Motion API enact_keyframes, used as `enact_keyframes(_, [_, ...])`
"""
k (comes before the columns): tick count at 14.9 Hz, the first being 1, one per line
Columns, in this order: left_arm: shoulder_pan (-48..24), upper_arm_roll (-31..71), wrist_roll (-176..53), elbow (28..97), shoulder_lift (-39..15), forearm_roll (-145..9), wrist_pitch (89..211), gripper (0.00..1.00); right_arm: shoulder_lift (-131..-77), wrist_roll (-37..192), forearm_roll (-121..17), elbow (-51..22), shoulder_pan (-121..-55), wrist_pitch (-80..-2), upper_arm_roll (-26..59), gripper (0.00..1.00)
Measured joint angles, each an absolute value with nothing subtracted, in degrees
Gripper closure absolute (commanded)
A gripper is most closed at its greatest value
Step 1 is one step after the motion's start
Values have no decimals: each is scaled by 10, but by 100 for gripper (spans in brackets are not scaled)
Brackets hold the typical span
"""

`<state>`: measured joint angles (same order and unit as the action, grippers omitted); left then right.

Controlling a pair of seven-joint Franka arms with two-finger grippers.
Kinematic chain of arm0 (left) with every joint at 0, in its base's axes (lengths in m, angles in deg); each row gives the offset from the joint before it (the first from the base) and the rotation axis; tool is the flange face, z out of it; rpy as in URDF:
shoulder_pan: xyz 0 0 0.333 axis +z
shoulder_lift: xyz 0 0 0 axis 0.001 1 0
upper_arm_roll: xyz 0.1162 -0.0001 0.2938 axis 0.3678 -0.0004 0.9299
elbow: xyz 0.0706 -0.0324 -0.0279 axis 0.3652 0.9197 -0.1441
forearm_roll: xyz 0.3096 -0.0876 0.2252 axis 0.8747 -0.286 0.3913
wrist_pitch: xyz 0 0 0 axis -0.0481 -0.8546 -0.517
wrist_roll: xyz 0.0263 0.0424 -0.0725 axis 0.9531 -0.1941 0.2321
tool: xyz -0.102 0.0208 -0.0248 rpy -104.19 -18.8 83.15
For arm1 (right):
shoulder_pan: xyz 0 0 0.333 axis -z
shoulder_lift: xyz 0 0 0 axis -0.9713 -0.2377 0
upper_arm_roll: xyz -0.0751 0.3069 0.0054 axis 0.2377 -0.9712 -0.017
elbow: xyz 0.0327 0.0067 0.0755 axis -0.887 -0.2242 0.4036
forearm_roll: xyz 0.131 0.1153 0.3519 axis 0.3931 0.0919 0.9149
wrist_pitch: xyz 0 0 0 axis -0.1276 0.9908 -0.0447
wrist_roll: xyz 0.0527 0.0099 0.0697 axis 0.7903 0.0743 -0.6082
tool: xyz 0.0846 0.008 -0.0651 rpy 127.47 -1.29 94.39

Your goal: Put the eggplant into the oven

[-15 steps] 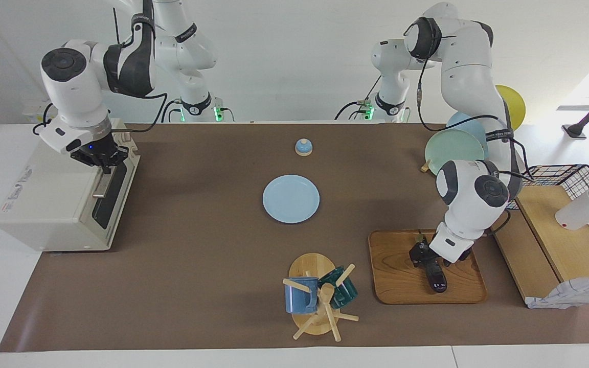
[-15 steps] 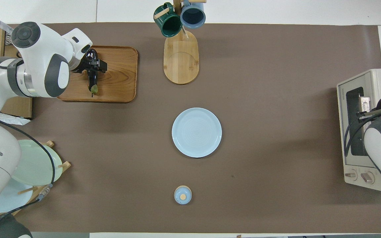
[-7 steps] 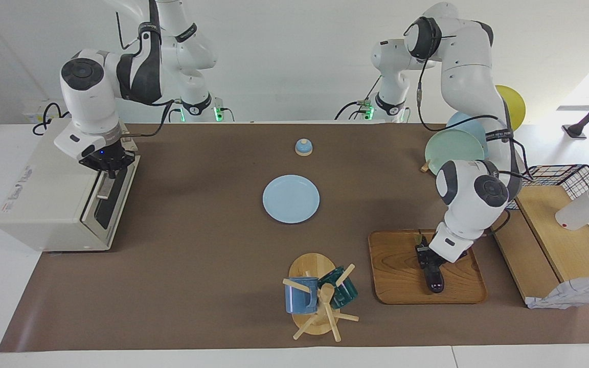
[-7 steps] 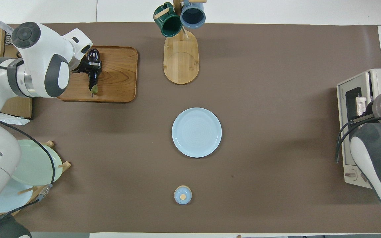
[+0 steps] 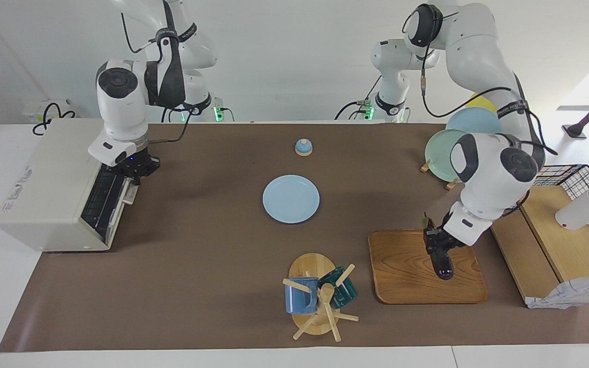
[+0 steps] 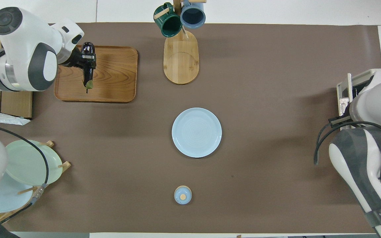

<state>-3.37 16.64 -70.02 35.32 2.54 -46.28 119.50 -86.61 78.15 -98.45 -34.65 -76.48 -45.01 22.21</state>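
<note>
The left gripper (image 5: 438,249) clamps the eggplant (image 5: 443,265) above the wooden tray (image 5: 402,271), while the right gripper (image 5: 133,176) grips the oven (image 5: 49,184) door handle.

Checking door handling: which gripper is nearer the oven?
Right. The right gripper is at the oven door's upper edge; the left gripper holds the eggplant over the wooden tray.

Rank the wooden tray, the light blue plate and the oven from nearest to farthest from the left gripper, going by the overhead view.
1. Wooden tray: directly under the left gripper, which holds the eggplant.
2. Light blue plate: mid-table.
3. Oven: at the right arm's end of the table.
</note>
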Motion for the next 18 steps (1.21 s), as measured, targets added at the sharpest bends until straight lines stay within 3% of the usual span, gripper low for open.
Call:
enact_keyframes(4, [-75, 161, -628, 386, -67, -489, 1110, 100, -899, 801, -958, -378, -774, -525, 218, 100])
enact_keyframes(9, [-163, 159, -538, 513, -154, -524, 1157, 100, -949, 836, -951, -398, -781, -596, 219, 100])
enact_keyframes(14, [-283, 158, -443, 634, -172, -532, 1329, 100, -982, 868, -939, -393, -789, -617, 222, 100])
enact_keyframes(18, [-342, 158, -405, 664, -136, -532, 1420, 100, -982, 917, -899, -364, -846, -599, 221, 100])
